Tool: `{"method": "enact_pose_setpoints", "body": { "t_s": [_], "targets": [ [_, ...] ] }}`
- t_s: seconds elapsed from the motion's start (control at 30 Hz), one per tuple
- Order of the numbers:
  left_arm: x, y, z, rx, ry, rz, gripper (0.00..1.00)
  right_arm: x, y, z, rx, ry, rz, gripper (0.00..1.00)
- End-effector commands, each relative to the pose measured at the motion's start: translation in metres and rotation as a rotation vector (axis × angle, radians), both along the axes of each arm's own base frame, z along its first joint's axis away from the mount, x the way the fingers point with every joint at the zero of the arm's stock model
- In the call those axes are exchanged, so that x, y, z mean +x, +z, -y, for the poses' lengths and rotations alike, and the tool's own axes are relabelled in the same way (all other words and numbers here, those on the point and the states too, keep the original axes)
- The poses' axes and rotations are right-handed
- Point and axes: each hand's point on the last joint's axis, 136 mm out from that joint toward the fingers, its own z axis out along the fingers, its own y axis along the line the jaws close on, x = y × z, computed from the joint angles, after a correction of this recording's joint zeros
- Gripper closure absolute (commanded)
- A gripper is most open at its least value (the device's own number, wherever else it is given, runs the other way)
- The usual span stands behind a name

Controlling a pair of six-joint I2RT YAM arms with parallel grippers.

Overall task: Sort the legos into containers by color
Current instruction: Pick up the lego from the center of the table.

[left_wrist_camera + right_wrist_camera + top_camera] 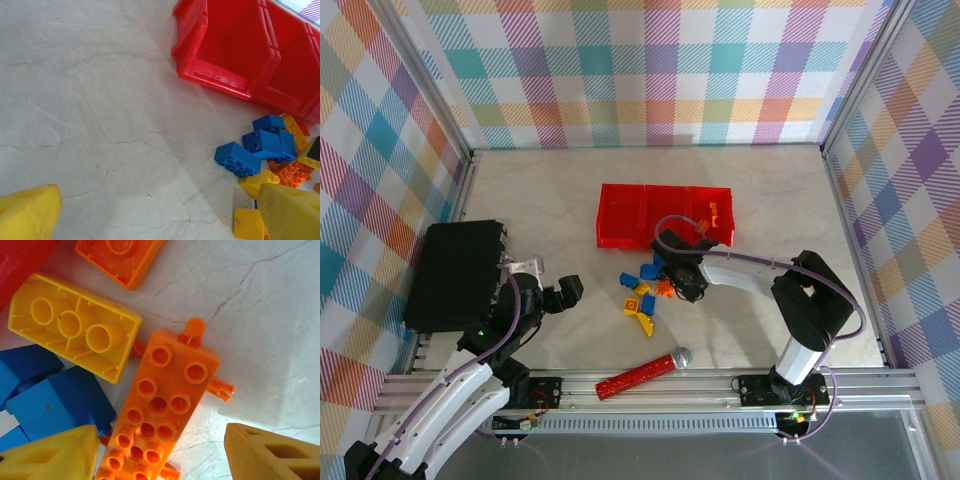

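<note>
The right tool (pixel 160 452), released and spread, straddles an orange lego (pixel 167 390) between its fingers, apparently lined up to pinch it; the left tool (pixel 160 212) hangs released, empty.

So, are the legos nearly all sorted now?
Not nearly. Done: a few orange pieces sit in the right-hand red bin; the other two bins look empty. In hand: the right gripper hangs open around an orange brick, not gripping yet; the left gripper is open, off to the side. Left: the pile of blue, yellow and orange legos on the table.
</note>
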Motion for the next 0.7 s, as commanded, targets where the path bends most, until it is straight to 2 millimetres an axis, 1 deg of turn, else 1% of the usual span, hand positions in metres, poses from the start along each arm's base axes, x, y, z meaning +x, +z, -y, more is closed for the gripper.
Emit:
{"method": "enact_pose_setpoints", "body": {
  "t_s": [0.0, 0.37, 0.47, 0.67],
  "targets": [
    [-0.001, 0.003, -0.001, 0.03, -0.007, 0.007, 0.0, 0.004, 0.002, -0.009, 0.011, 0.018, 0.008, 0.33],
    [-0.001, -0.001, -0.003, 0.042, -0.004, -0.001, 0.0, 0.005, -0.018, -0.007, -0.044, 0.025, -0.021, 0.35],
    [-0.002, -0.001, -0.004, 0.046, -0.004, -0.003, 0.0, 0.002, -0.022, -0.003, -0.062, 0.019, -0.026, 0.37],
    [-0.003, -0.002, -0.005, 0.054, -0.002, -0.003, 0.0, -0.003, -0.024, 0.01, -0.121, 0.022, -0.016, 0.41]
  ]
}}
